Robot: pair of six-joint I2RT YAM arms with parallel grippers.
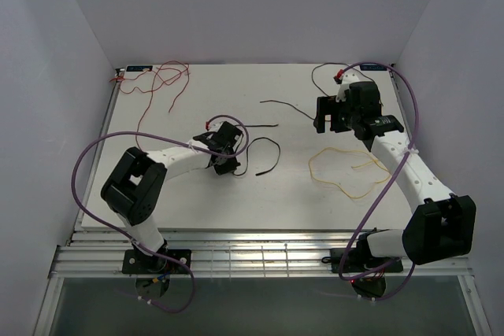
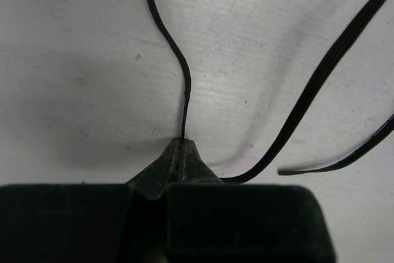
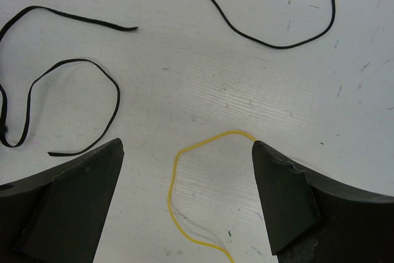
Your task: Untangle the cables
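My left gripper [image 1: 227, 164] is shut on a thin black cable [image 1: 268, 155] at mid-table. In the left wrist view the jaws [image 2: 183, 143] are pressed together on that cable [image 2: 184, 78], which runs away over the white table; its other strand [image 2: 320, 78] curves at the right. My right gripper [image 1: 329, 121] is open and empty above the table. In the right wrist view its jaws [image 3: 188, 152] stand wide apart over a yellow cable [image 3: 175, 177], which lies loose [image 1: 346, 169]. A second black cable [image 1: 287, 106] lies between the arms. A red cable [image 1: 161, 84] sprawls at the far left.
The white table [image 1: 189, 202] has walls on three sides. A dark cable lies at the far right behind the right gripper. Purple hoses [image 1: 83, 171] loop along both arms. A slatted metal edge [image 1: 260, 257] runs along the near side.
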